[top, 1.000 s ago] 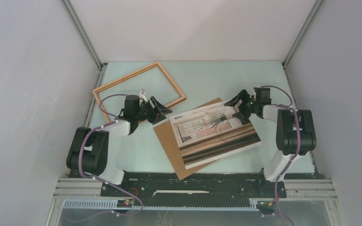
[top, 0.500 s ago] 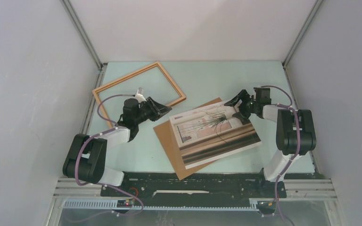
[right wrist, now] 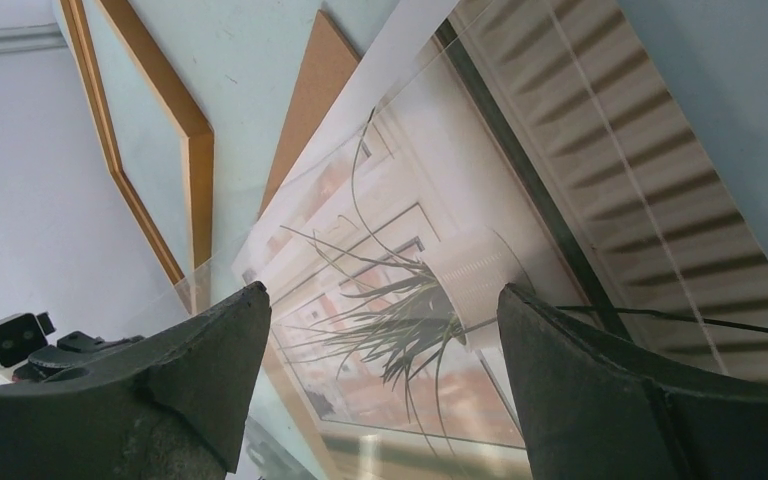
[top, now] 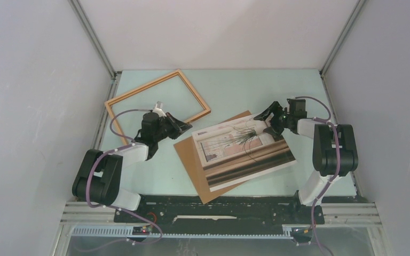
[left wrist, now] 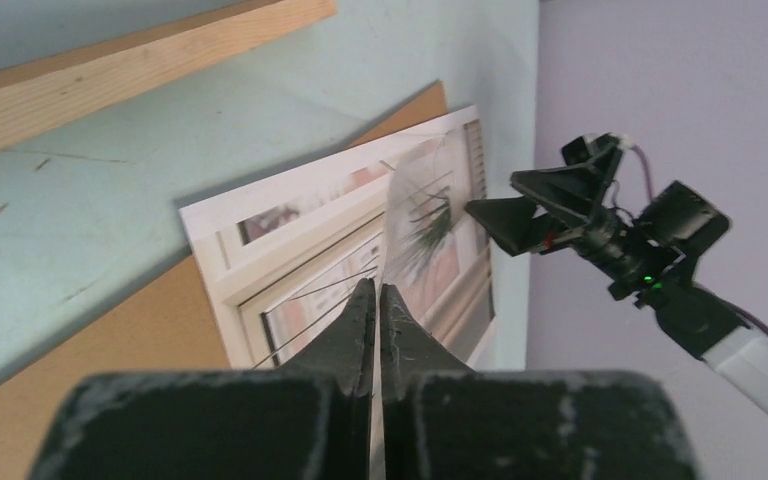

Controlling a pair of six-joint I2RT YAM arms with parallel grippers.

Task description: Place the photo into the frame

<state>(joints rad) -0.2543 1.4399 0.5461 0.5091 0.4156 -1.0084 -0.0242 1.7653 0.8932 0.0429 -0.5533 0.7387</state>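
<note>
The photo [top: 243,152], a white-bordered print of a spindly plant with brown stripes, lies flat on a brown backing board [top: 188,156]. The empty wooden frame [top: 141,85] lies at the back left. My left gripper [top: 186,127] is at the photo's left corner. In the left wrist view its jaws [left wrist: 378,287] are shut on the edge of a thin clear sheet [left wrist: 405,200], which slants above the photo [left wrist: 300,230]. My right gripper [top: 267,119] hangs open over the photo's far right corner. Between its wide-apart fingers [right wrist: 380,290] I see the plant print [right wrist: 560,150] through the clear sheet.
Grey walls close the table in on the left, back and right. The frame's rail [left wrist: 110,70] runs just beyond the left gripper. The board's corner [right wrist: 305,100] sticks out past the photo towards the frame [right wrist: 195,140].
The left gripper's jaws have closed from wide open to shut at the photo's left corner, and its arm has shifted slightly. The right gripper has stayed open in place.
</note>
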